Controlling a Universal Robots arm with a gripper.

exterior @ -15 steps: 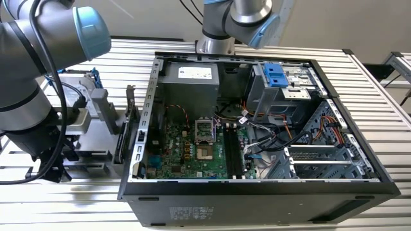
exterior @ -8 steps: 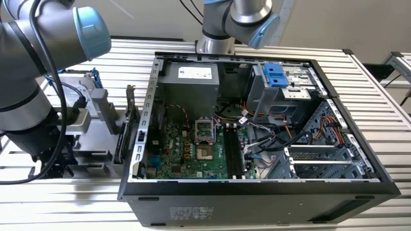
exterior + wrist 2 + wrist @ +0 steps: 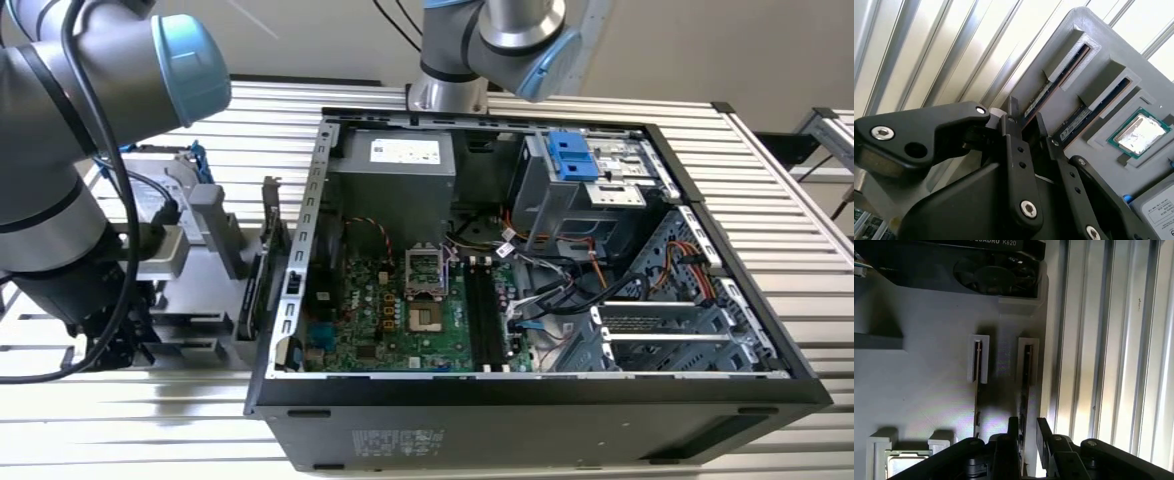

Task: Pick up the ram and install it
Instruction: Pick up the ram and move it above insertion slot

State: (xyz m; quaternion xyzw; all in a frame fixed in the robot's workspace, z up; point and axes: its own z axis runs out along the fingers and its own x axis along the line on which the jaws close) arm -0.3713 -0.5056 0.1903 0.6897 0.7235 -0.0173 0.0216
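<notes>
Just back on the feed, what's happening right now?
The arm's pincer is down at the gray holder beside the open computer case, its jaws open on either side of one ram stick standing on edge in its slot. A second stick stands alongside. Nothing is lifted yet; the memory slots in the case look empty.

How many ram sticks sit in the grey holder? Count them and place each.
2. One ram stick stands in the grey holder's outer slot, between the fingers of the hand; the other in the next slot, nearer the processor.
</notes>
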